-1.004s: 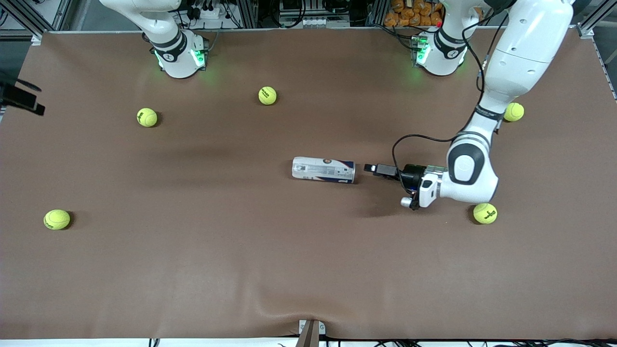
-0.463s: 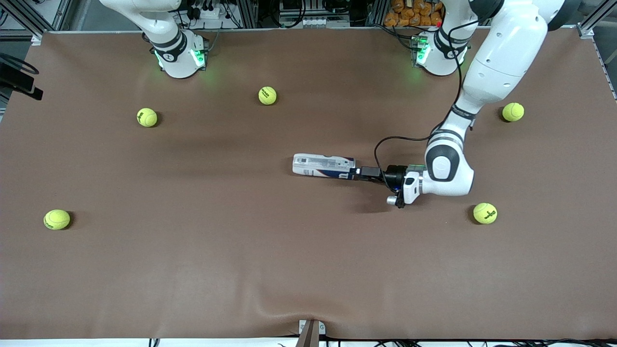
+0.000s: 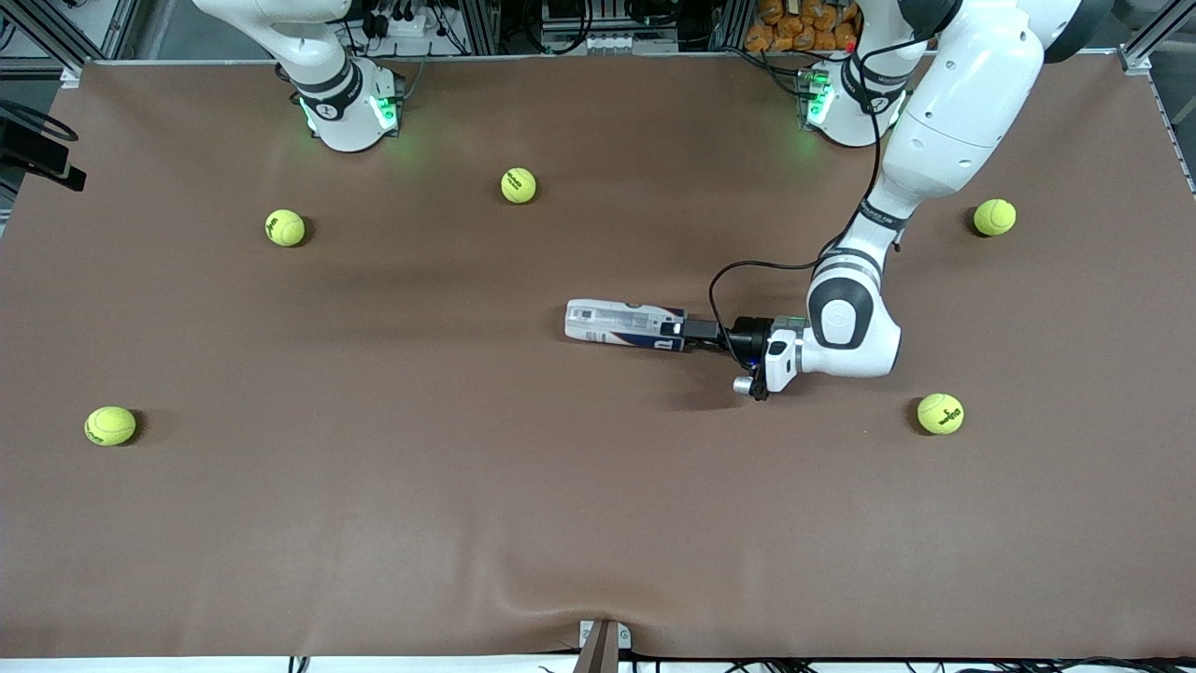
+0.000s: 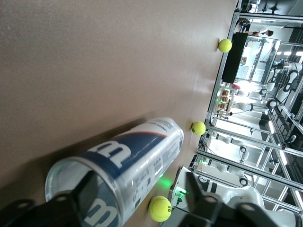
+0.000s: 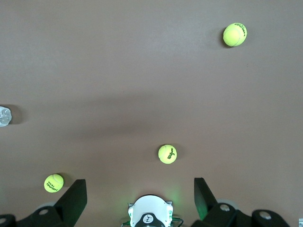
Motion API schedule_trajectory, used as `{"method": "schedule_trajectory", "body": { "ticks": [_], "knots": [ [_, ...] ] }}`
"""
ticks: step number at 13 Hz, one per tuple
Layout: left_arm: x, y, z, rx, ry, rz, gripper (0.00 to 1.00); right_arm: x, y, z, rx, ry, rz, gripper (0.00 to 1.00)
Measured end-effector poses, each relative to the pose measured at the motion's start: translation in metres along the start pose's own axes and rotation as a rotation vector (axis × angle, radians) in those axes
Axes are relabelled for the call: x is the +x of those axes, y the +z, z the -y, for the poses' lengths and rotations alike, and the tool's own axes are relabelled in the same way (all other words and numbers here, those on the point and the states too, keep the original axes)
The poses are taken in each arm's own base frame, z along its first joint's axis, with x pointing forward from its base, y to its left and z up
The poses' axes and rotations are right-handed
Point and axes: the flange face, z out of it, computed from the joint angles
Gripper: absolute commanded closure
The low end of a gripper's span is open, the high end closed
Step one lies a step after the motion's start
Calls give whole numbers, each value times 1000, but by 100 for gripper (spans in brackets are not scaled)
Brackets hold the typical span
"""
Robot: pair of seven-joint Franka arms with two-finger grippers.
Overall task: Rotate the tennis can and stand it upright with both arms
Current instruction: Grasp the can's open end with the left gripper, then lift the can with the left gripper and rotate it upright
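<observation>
Near the middle of the tabletop (image 3: 374, 523) the can (image 3: 624, 326) lies on its side, its long axis running toward the 2 ends of the tabletop, white end toward the right arm's end and navy end toward the left arm's. The left tool (image 3: 690, 330) sits low at that navy, silver-rimmed end, level with the can, a pose that suits taking the end so the tube can be turned. In the left wrist view its fingers (image 4: 92, 189) bracket the rim with 1 of them apparently inside the open mouth; they look spread, and whether they pinch the wall I cannot tell. The right tool (image 5: 139, 198) hangs high over the tabletop near its own base, fingers spread and empty, waiting. 5 balls (image 3: 519, 185) lie scattered well apart from the can, so a swing of it looks unobstructed.
</observation>
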Motion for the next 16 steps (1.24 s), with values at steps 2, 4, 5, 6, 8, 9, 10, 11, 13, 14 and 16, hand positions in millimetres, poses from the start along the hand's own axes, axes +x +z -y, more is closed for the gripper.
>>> {"method": "schedule_trajectory", "body": {
  "ticks": [2,4,5,6,8,9,10,11,13,14,16],
  "knots": [
    [0,-1,0,0,-1,-2,89,1,2,1,1,-1,1,0],
    [1,-1,0,-1,-2,-3,100,2,2,4,1,-9,-1,0],
    [2,-2,-2,-2,-11,-4,100,4,4,7,0,-14,-6,0],
    [5,-4,-10,-7,-30,-7,100,9,7,10,-1,-19,-16,0],
    [15,-13,-42,20,-78,-2,100,24,23,13,-3,-24,-29,0],
    [19,-20,-65,58,-102,5,100,32,33,12,-3,-23,-37,0],
    [23,-26,-88,99,-118,11,100,38,42,12,-3,-22,-40,0],
    [25,-30,-111,138,-132,11,100,41,47,11,-3,-20,-38,0],
    [28,-29,-157,215,-169,9,100,42,49,8,-3,-15,-38,0],
    [28,-20,-184,277,-185,10,100,41,48,7,-3,-13,-40,0],
    [22,7,-246,447,-226,-27,100,41,47,7,-3,-13,-44,0]
  ]
}}
